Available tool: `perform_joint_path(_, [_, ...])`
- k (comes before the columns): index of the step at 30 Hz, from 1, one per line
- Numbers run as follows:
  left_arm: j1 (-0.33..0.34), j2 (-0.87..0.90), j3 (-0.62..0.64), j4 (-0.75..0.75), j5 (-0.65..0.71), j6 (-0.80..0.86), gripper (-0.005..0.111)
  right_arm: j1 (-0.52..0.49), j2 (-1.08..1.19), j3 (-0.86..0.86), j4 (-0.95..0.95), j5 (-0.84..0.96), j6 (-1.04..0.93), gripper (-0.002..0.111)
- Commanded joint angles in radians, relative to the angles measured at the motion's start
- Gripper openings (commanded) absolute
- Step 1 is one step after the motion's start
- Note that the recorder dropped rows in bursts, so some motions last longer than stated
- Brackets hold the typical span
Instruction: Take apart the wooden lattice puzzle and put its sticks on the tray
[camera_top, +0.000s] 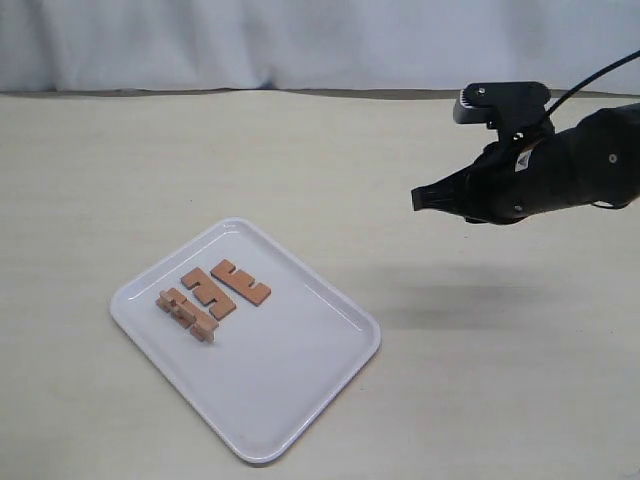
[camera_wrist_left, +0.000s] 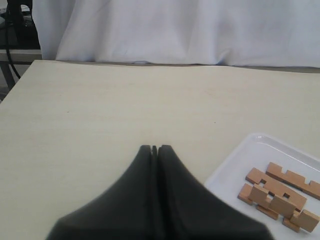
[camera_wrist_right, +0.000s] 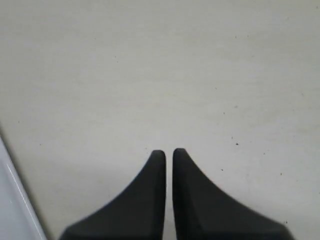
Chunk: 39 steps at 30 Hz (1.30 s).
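reddish-brown sticks (camera_top: 210, 293) from a wooden lattice puzzle lie on a glossy white tray (camera_top: 290, 400) set at an angle on a pale table (camera_top: 480, 400), as seen from the exterior camera. two notched slats (camera_top: 240, 282) rest flat and side by side in the tray's far left part, and a small cluster (camera_top: 187, 313) of further pieces sits just beside them, toward the tray's left corner. whether the pieces in that cluster are interlocked cannot be told. the rest of the tray is bare. the right gripper (camera_top: 420, 199) hangs in the air at the right of the scene, well apart from the tray and above open tabletop, where it throws a soft shadow (camera_top: 470, 305). its own wrist camera shows the right gripper (camera_wrist_right: 169, 152) with its dark fingers (camera_wrist_right: 155, 170) drawn almost together, only a thin slit between them and nothing held; a strip of the tray's rim (camera_wrist_right: 10, 200) shows at the edge of that picture. the left gripper (camera_wrist_left: 155, 149) does not appear in the exterior view. its wrist camera shows its jaws pressed together and empty over bare table, with a corner of the tray (camera_wrist_left: 235, 165) and the sticks (camera_wrist_left: 280, 192) nearby. a white cloth (camera_top: 250, 40) hangs behind the table.
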Motion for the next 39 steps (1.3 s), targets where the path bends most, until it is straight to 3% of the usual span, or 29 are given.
perform_joint_path(1, [-0.008, -0.001, 0.004, 0.001, -0.009, -0.004, 0.000, -0.006, -0.012, 0.009, -0.006, -0.056, 0.003, 0.005])
perform_joint_path(11, [-0.008, -0.001, 0.004, 0.001, -0.009, -0.004, 0.000, -0.015, -0.012, -0.004, -0.084, 0.000, -0.056, 0.005])
perform_joint_path(16, [-0.008, -0.001, 0.004, 0.000, -0.013, -0.004, 0.000, -0.099, -0.007, -0.160, -0.078, 0.387, -0.057, 0.005])
perform_joint_path(20, [-0.008, -0.001, 0.004, 0.000, -0.013, -0.004, 0.000, -0.111, -0.028, -0.161, -0.157, 0.539, -0.057, 0.005])
perform_joint_path(27, [-0.008, -0.001, 0.004, 0.000, -0.013, -0.004, 0.000, -0.222, -0.199, -0.062, -0.111, 0.543, -0.100, 0.005])
perform_joint_path(39, [-0.008, -0.001, 0.004, 0.002, -0.009, -0.004, 0.000, -0.227, -0.544, 0.157, -0.071, 0.277, -0.087, 0.005])
